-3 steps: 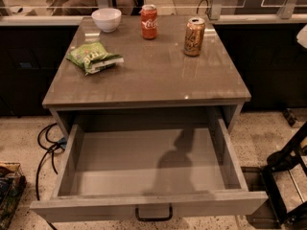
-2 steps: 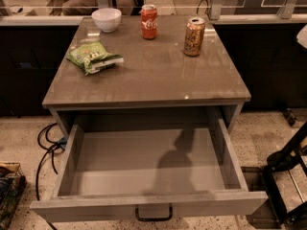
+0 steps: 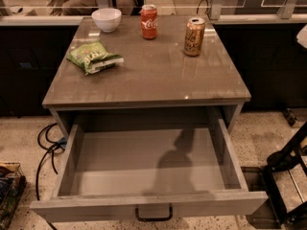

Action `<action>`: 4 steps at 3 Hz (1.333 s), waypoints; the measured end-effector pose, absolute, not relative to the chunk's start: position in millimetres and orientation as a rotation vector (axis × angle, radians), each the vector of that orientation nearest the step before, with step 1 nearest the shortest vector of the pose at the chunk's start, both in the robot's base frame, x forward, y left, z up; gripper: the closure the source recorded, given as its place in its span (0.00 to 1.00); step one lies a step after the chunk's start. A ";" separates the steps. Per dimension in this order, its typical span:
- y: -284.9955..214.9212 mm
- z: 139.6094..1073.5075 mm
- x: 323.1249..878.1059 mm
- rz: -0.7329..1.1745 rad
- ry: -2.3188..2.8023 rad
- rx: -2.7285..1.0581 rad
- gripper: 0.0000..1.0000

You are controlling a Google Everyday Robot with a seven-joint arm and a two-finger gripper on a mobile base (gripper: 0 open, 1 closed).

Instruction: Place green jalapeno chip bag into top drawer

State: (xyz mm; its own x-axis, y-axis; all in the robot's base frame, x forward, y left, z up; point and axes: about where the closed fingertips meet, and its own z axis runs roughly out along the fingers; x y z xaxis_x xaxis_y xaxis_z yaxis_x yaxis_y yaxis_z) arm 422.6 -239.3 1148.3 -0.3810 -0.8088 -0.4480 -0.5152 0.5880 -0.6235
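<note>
unmoved chip bag (image 3: 93, 56) lies crosswise; hand unseen.

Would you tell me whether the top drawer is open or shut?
Open: the top drawer is pulled well out, its bare floor showing. The claw is not in view.

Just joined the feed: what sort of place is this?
Probably an office break area: grey counter, open top drawer, red cola can, white bowl. The tool is out of view.

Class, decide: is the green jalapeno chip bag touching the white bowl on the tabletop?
Apart. The camera view shows bare tabletop between the green jalapeno chip bag and the white bowl. The gripper is not in view.
</note>
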 end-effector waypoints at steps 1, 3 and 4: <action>-239.3 1148.3 422.6 -0.499 2.066 -1.048 0.00; -239.3 1148.3 422.6 -0.499 2.066 -1.048 0.00; -239.3 1148.3 422.6 -0.499 2.066 -1.048 0.00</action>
State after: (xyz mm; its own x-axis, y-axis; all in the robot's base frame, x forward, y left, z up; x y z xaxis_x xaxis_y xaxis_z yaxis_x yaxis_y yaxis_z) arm 422.6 -239.3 1148.3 -0.3810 -0.8088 -0.4479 -0.5151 0.5880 -0.6236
